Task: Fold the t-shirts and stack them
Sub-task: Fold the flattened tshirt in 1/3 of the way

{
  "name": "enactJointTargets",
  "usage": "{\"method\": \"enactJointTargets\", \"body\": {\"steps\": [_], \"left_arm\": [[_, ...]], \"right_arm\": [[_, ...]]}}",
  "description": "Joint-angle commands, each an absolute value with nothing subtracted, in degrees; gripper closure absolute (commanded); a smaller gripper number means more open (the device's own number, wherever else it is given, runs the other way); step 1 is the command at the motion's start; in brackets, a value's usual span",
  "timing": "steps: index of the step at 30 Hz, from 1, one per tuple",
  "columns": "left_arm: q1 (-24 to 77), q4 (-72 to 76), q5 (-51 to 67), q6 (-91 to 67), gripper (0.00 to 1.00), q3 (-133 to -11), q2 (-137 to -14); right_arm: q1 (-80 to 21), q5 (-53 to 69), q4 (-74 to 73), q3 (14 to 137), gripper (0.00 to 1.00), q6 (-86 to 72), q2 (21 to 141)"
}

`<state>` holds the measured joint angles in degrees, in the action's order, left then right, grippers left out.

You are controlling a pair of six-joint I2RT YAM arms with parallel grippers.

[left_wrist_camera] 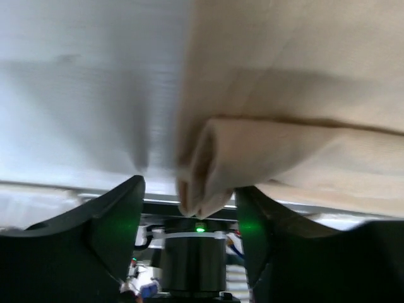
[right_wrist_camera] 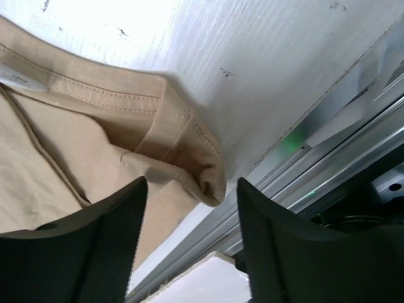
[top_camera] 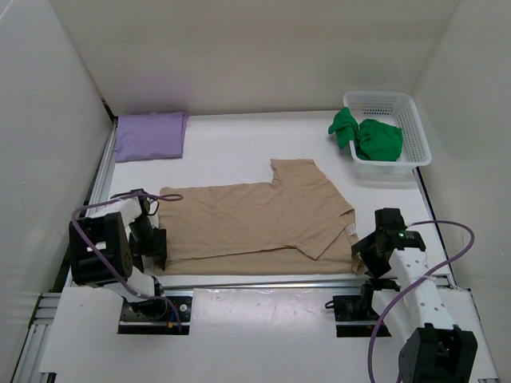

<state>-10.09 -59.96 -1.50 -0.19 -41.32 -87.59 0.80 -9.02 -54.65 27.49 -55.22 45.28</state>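
The tan t-shirt [top_camera: 255, 219] lies flat across the middle of the table, folded over on itself, with one sleeve pointing to the back. My left gripper [top_camera: 156, 247] is at its near left corner. Its jaws stand open in the left wrist view [left_wrist_camera: 190, 186], with a bulging fold of tan cloth [left_wrist_camera: 208, 164] loose between them. My right gripper [top_camera: 369, 254] is at the near right corner, also open [right_wrist_camera: 192, 183], with a curled tan hem [right_wrist_camera: 202, 170] between its fingers, untouched. The purple t-shirt [top_camera: 150, 136] lies folded at the back left. The green t-shirt [top_camera: 371, 137] is bunched in the basket.
A white mesh basket [top_camera: 383, 97] stands at the back right. An aluminium rail [top_camera: 263, 281] runs along the near table edge, close under both grippers. White walls close in the left, back and right sides. Purple cables loop from both arms.
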Motion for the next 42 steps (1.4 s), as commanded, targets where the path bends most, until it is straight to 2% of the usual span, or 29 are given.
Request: {"method": "enactJointTargets", "body": {"steps": [1, 5, 9, 14, 17, 20, 22, 27, 31, 36, 42], "left_arm": [[-10.0, -57.7, -11.1, 0.0, 0.26, -44.0, -81.1], [-4.8, -56.2, -15.3, 0.0, 0.13, -46.8, -72.5], [6.0, -52.9, -19.4, 0.0, 0.08, -44.6, -65.7], [14.8, -51.7, -26.3, 0.0, 0.08, -36.8, -65.1], [18.6, -49.6, -27.3, 0.0, 0.08, -33.2, -65.6], [20.6, -46.7, -30.6, 0.0, 0.08, -32.0, -65.7], [20.6, -44.7, -33.0, 0.0, 0.13, -30.4, -65.7], [19.3, -44.6, -32.5, 0.0, 0.13, -29.9, -66.7], [15.6, -44.0, -28.0, 0.0, 0.10, -30.7, -69.2], [13.4, -42.2, -28.5, 0.0, 0.10, -37.1, -75.6], [13.4, -41.0, -33.0, 0.0, 0.10, -41.3, -78.0]], "right_arm": [[0.3, -10.0, -55.0, 29.5, 0.33, -53.3, 44.3], [-5.6, -12.3, -54.4, 36.0, 0.31, -49.3, 45.4], [-18.5, -15.7, -54.4, 44.2, 0.30, -47.2, 52.8], [-30.3, -14.7, -49.1, 48.3, 0.27, -44.2, 63.4], [-33.5, -13.7, -46.1, 47.5, 0.27, -45.8, 68.6], [-34.2, -13.7, -43.5, 45.6, 0.31, -46.3, 70.5], [-34.7, -13.1, -40.6, 43.7, 0.35, -46.8, 70.5], [-34.7, -13.1, -35.8, 40.0, 0.39, -46.3, 72.2], [-28.0, -10.6, -33.1, 36.4, 0.41, -46.3, 76.2], [-19.9, -7.0, -29.3, 34.5, 0.43, -43.2, 82.5], [-19.2, -6.0, -28.7, 37.7, 0.43, -41.3, 84.6]]}}
